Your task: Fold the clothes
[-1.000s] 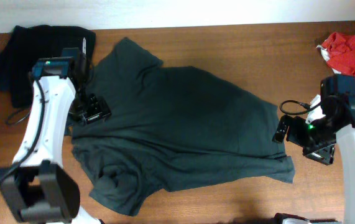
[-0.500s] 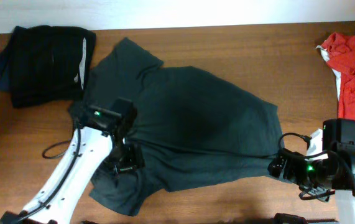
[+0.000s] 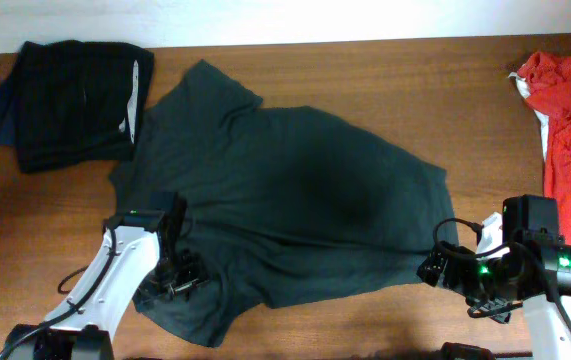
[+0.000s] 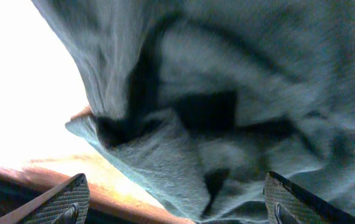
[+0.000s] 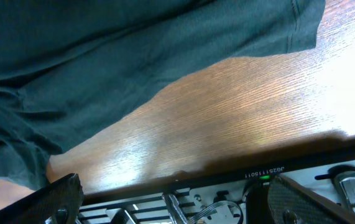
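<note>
Seen from overhead, a large dark grey-green T-shirt (image 3: 295, 210) lay spread and rumpled across the middle of a brown wooden table (image 3: 415, 80), one sleeve pointing to the far edge. A black garment (image 3: 70, 100) sat folded at the far left corner, touching the shirt's sleeve, and a red garment (image 3: 570, 130) lay bunched at the right edge, well apart from the shirt. The left gripper (image 3: 180, 278) was down over the shirt's crumpled near-left corner; the right gripper (image 3: 435, 268) sat at the shirt's near-right corner. In the left wrist view, the left gripper (image 4: 177, 202) had its jaws spread wide, one fingertip at each lower corner, with folded, creased shirt fabric (image 4: 245, 74) filling the space above them and a thin strip of table (image 4: 102, 180) showing beneath. In the right wrist view, the right gripper (image 5: 183, 199) also stood wide, holding nothing, its fingers over bare wood (image 5: 239, 106), while the shirt's hem (image 5: 102, 56) ran across the top.
</note>
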Available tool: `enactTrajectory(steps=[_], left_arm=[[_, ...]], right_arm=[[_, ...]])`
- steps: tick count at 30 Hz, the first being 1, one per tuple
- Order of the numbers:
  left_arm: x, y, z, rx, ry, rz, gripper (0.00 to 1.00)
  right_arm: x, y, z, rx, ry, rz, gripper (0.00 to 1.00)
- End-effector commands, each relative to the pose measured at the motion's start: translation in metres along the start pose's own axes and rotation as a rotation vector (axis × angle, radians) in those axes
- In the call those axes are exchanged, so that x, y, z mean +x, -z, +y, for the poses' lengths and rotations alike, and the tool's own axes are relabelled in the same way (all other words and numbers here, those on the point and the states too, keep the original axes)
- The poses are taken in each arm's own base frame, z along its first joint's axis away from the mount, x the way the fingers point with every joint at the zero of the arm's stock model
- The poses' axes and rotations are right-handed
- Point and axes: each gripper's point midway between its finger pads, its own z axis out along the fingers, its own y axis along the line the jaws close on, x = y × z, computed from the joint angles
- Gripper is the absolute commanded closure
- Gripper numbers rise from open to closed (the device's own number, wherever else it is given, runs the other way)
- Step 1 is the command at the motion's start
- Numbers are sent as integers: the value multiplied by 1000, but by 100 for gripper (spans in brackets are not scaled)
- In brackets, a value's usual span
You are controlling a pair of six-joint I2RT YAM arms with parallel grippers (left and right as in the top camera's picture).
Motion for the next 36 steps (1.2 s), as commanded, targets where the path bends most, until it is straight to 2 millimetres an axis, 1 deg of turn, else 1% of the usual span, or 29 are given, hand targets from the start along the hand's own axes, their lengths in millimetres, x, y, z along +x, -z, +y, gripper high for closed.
enactTrajectory(steps=[1,2,3,5,6,10,11,12,13,15,16,18,19,21,23,25,26,28,29,30,32,34,36], left_arm=[[8,-9,-1,23,-16,31,20],[8,-9,-2,24,-16,30,50],[8,-9,-2,24,-16,30,72],[8,-9,-2,25,-16,31,96],[8,-9,-2,25,-16,31,100],[9,-9,-2,26,-16,32,100],[9,-6,-2,24,-16,36,100],[9,2,-1,18,-16,45,100],[6,20,-2,22,-16,37,100],[-1,44,-5,43,-16,-4,100],[-6,55,-7,62,-15,-39,100],[-11,66,-8,85,-13,-95,100],[-10,68,-4,75,-12,-108,100],[-10,68,-4,73,-12,-109,100],[-10,68,-4,72,-12,-107,100],[-8,68,-3,68,-12,-100,100],[-6,68,-2,64,-12,-93,100],[-6,68,-2,64,-12,-93,100],[-7,68,-2,66,-12,-96,100],[-8,68,-2,67,-12,-98,100],[-8,68,-3,68,-12,-98,100],[-9,68,-3,69,-12,-102,100],[-8,68,-3,69,-12,-101,100]], right_arm=[[0,-1,7,-40,7,-3,1],[0,-1,9,-50,8,-2,1],[-1,-1,9,-50,9,-3,1],[-1,-1,9,-51,9,-4,1],[-2,-1,9,-51,10,-6,1],[-3,-1,10,-53,11,-11,1],[-5,-1,10,-54,14,-18,1],[-10,-1,12,-60,19,-36,1],[-16,-2,13,-62,20,-48,1],[-29,-8,13,-51,-24,-56,1],[-35,-12,6,-10,-52,-53,1],[-41,-24,-14,115,-120,-8,1],[-43,-36,-18,140,-134,51,1],[-48,-51,-21,162,-148,113,0],[-55,-64,-25,180,-186,147,4],[-69,-68,-36,197,-246,109,5],[-76,-67,-45,195,-292,89,6],[-80,-64,-57,195,-346,73,11],[-80,-64,-62,196,-345,73,14],[-73,-68,-65,201,-344,96,21],[-64,-79,-66,204,-339,121,22],[-53,-102,-67,174,-335,132,22],[-50,-113,-70,170,-334,125,25]])
